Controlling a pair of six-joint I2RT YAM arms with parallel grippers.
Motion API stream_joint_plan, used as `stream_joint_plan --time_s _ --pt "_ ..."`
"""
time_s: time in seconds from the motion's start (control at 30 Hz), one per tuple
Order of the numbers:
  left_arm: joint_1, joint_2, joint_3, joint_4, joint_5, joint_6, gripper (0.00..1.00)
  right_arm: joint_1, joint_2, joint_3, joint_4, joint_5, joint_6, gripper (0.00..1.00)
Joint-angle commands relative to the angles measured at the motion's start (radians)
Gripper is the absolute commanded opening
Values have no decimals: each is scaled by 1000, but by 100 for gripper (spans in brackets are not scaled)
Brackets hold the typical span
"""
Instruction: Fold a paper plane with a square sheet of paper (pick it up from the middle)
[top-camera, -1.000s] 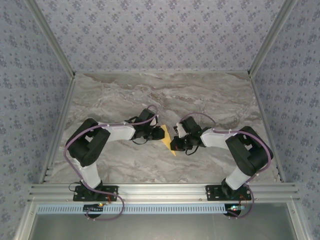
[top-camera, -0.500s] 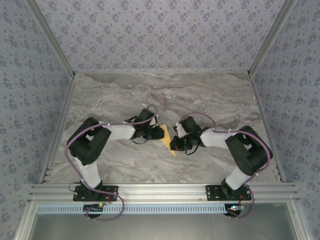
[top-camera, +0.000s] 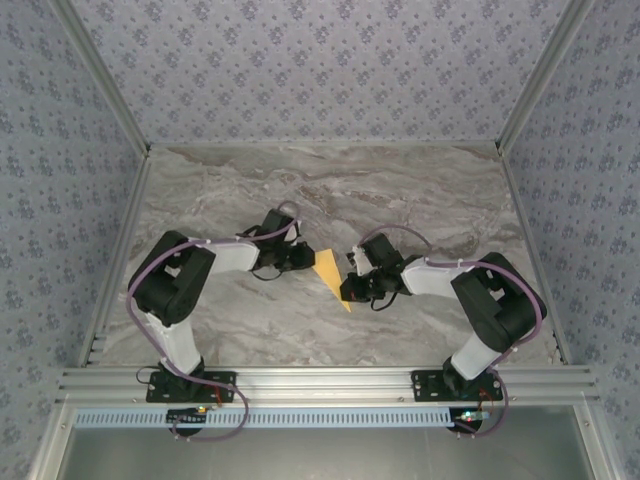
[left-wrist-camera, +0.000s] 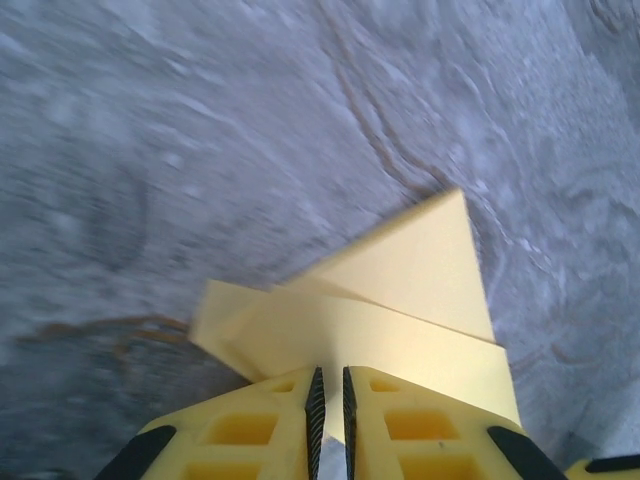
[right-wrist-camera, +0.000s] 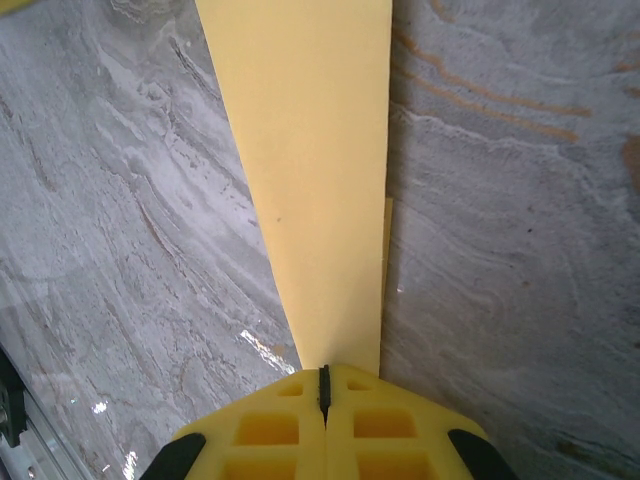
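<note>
One sheet of thin yellow-orange paper (top-camera: 328, 272), folded to a pointed shape, lies about midway between the left and right edges of the one grey marble-patterned table (top-camera: 420, 185). Two black-and-white jointed robot arms stand at the table's near edge: the left arm (top-camera: 180, 290) towards the near left corner, the right arm (top-camera: 495, 300) towards the near right corner. Each carries one purple cable, two in all. There are two grippers, the left gripper (top-camera: 306, 258) and the right gripper (top-camera: 350, 290), each with two yellow fingers, four in all.

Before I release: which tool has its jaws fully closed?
The right tool, pinching the folded yellow-orange paper sheet; the left tool shows a narrow slit.
</note>
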Motion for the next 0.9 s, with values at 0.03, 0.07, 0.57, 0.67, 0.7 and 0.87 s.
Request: stream_joint_plan --time_s 0.03,0.07,0.57,0.67,0.7,0.87 --pt "66 15 31 -69 -110 35 18 4 70 -78 -199 139 -11 0" --pt "72 9 35 -78 -121 38 18 3 70 -78 -198 139 -8 0" --pt "-68 -249 -43 -36 -37 -84 16 8 20 -49 -172 121 22 0" --pt "-135 -213 -46 -6 -18 -110 14 7 25 -46 -172 123 27 0" --pt "-153 -195 -41 -3 -11 -112 14 7 29 -46 -173 121 29 0" --pt "-193 -91 -21 18 17 -113 11 8 42 -47 -186 126 23 0"
